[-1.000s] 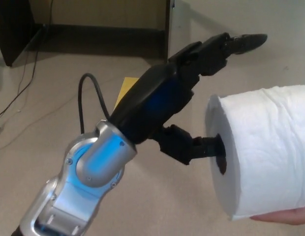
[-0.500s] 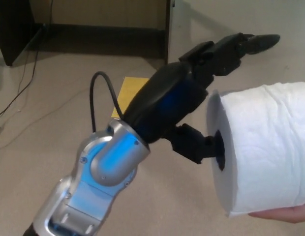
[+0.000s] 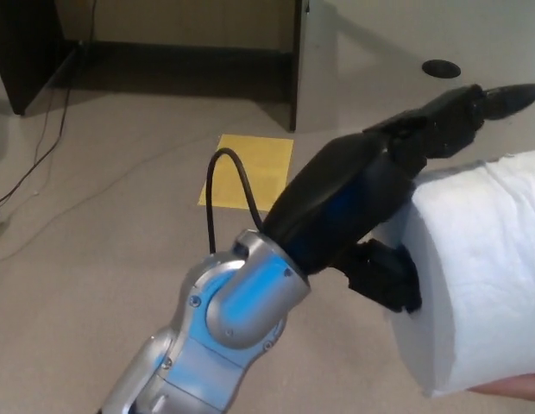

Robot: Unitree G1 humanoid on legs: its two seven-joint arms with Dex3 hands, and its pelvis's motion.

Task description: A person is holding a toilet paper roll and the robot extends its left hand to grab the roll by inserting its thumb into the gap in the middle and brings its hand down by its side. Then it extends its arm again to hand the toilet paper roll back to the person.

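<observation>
Head view: the left robot hand (image 3: 384, 207) has its thumb buried in the soft white cylindrical toilet paper roll's (image 3: 479, 276) core, fingers (image 3: 475, 108) spread above, unclenched.

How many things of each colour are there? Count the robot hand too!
White: 1, the roll
Black: 2, the left hand and the round spot on the floor
Yellow: 1, the paper on the floor
Total: 4
</observation>
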